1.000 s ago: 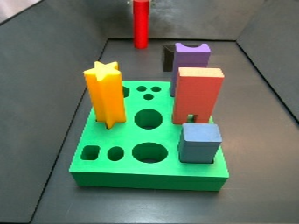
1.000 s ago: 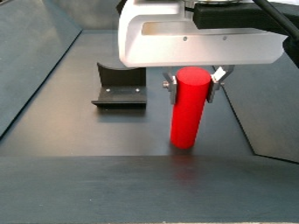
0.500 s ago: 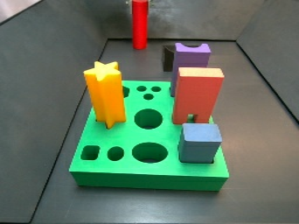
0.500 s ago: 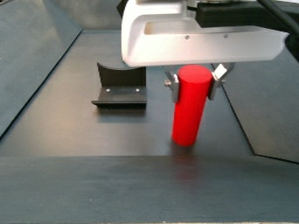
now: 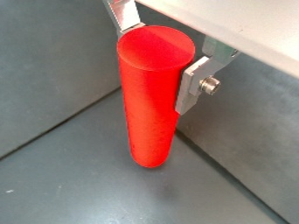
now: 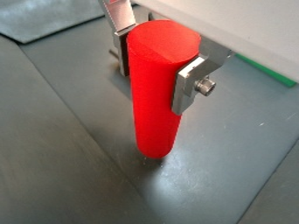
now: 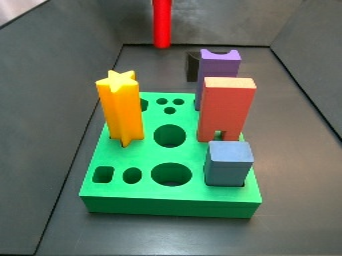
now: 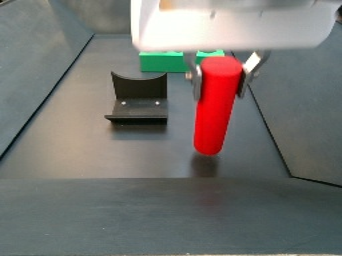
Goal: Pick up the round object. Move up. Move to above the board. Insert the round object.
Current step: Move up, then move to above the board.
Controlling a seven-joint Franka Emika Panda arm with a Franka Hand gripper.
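The round object, a tall glossy red cylinder [image 5: 149, 96], hangs upright between the fingers of my gripper [image 5: 158, 54]. The silver fingers [image 6: 191, 80] press on opposite sides of its upper part in both wrist views. In a side view the cylinder [image 8: 217, 105] hangs a little above the dark floor under the gripper [image 8: 218, 72]. In a side view the cylinder [image 7: 162, 24] is at the far end, well beyond the green board [image 7: 134, 160]. The board has several open round holes in its top.
On the board stand a yellow star peg [image 7: 119, 105], a salmon-red block [image 7: 227, 108] and a blue-grey cube [image 7: 229, 162]. A purple block [image 7: 219, 63] stands behind it. The fixture [image 8: 136, 97] stands on the floor beside the cylinder. Sloped grey walls enclose the floor.
The gripper has risen with the red cylinder shut in it. The cylinder's lower end has left the floor. The board and its pieces have not moved.
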